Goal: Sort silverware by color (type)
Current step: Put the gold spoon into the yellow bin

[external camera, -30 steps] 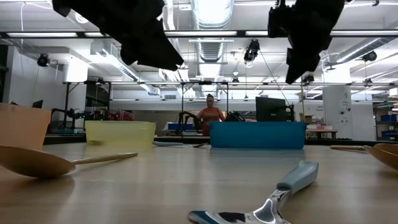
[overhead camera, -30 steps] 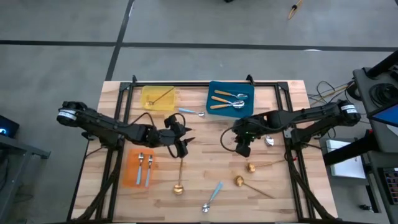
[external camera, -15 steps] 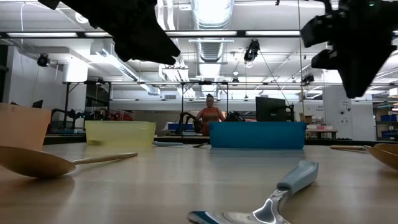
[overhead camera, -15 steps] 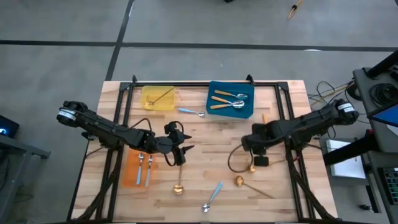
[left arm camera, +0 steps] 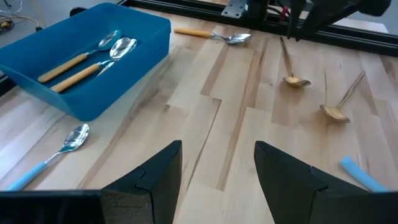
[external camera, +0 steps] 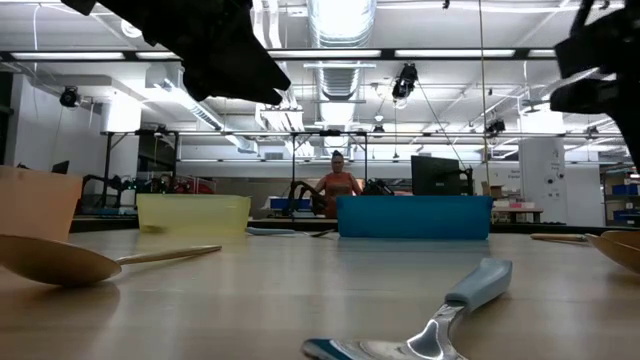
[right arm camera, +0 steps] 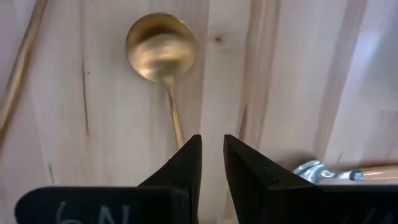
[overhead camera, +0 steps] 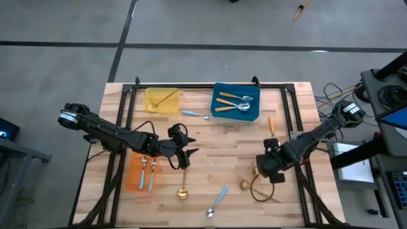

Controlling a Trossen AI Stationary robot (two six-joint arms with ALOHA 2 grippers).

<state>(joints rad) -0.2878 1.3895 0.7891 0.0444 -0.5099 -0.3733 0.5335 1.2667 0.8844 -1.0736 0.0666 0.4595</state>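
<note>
Our right claw [right arm camera: 211, 158] has swung from mid-table down over a gold spoon [right arm camera: 160, 48] near the table's right front, fingers narrowly apart and empty, ready to grasp. Our left claw [left arm camera: 217, 165] waits open at centre.

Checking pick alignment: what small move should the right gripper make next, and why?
Probably lower the right gripper straight down onto the gold spoon by its handle. Its jaws, slightly apart and empty, hang above the table where that thin handle runs up to them. The left gripper waits open mid-table.
</note>
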